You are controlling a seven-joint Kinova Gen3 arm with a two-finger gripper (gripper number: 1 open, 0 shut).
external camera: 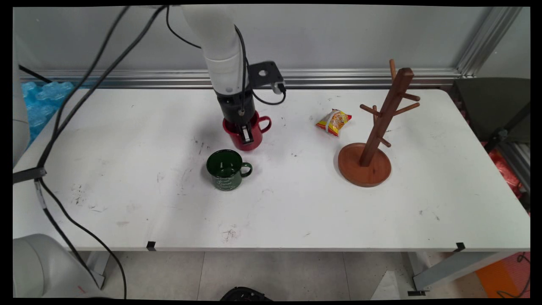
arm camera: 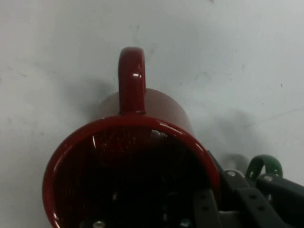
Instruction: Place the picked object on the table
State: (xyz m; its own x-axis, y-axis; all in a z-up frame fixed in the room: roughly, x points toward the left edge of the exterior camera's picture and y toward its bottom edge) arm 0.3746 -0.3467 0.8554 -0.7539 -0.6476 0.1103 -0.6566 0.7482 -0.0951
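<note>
Gripper (external camera: pixel 245 134) fingers are set astride the rim of a red mug (external camera: pixel 247 131), apparently pinching the wall, mid-table behind a green mug (external camera: pixel 226 170). Slippage is risked if so thin a rim hold is lifted.

The white arm is reaching down from the upper left, its last link pointing nearly straight down at the red mug (external camera: pixel 247 132), with black cables hanging beside it. The black gripper (external camera: pixel 244 134) is sitting at the mug's mouth, straddling the near wall: one finger (external camera: pixel 247 134) is lying against the outside of the wall facing the camera, the other is going inside the cup and is hidden. The hand view is showing the linkage (arm camera: pixel 247 199) pressed beside the rim, about a quarter turn from the handle.
</note>
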